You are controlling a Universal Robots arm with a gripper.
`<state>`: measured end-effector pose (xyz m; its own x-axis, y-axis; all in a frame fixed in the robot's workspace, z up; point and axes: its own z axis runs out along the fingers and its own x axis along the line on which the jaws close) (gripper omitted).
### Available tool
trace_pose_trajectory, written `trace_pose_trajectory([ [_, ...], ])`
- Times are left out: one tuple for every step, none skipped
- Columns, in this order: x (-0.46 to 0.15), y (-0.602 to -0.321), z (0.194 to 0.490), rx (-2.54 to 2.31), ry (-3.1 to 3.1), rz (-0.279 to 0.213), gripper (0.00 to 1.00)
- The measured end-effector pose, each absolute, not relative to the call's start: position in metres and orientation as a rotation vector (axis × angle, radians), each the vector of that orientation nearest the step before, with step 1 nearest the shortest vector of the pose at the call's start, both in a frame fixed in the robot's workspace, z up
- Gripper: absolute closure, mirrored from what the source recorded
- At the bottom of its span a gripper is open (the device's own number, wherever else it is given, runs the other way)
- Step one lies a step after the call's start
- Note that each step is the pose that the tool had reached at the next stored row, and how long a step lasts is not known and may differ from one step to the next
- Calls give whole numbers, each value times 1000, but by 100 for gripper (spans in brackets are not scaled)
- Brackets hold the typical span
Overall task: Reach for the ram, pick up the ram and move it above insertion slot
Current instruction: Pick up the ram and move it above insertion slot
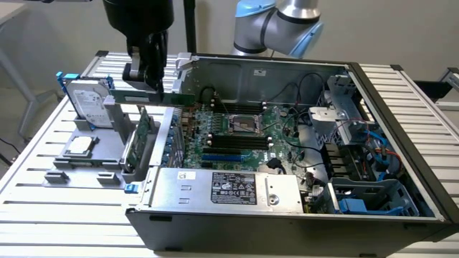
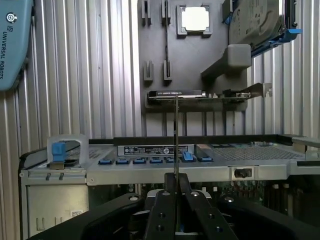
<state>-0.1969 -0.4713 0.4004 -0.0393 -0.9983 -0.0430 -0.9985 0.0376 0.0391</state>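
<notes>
The ram [image 1: 176, 99] is a long thin green stick, held level in the air at the exterior view's left, over the left wall of the open computer case [image 1: 401, 134]. My black gripper [image 1: 147, 86] comes down from above and is shut on the ram's middle. In the wrist view the ram [image 2: 176, 135] appears edge-on as a thin dark line rising from between the fingers of the gripper [image 2: 176, 187]. The dark memory slots [image 1: 237, 141] lie on the motherboard, lower and further toward the exterior view's right than the ram.
A grey fixture [image 1: 64, 174] beside the case carries a silver hard drive with blue rails [image 1: 90, 102], a processor chip [image 1: 79, 145] and an upright green expansion card [image 1: 140, 140]. A power supply [image 1: 229, 188] fills the case's near side. Cables and drive cages crowd its right.
</notes>
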Motion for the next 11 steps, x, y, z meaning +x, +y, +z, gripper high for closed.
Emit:
trace_pose_trajectory([
  [-194,-471,400,-2174,2260,92,86],
  [-190,-470,400,-2174,2259,93,86],
  [-187,-469,400,-2174,2259,93,86],
  [-183,-468,400,-2173,2259,94,86],
  [-180,-468,400,-2173,2258,95,86],
  [-176,-467,400,-2173,2258,96,86],
  [-173,-466,400,-2172,2257,96,86],
  [-169,-466,400,-2172,2257,97,86],
  [-165,-465,400,-2171,2256,98,86],
  [-162,-464,400,-2171,2256,99,86],
  [-158,-464,400,-2171,2256,100,86],
])
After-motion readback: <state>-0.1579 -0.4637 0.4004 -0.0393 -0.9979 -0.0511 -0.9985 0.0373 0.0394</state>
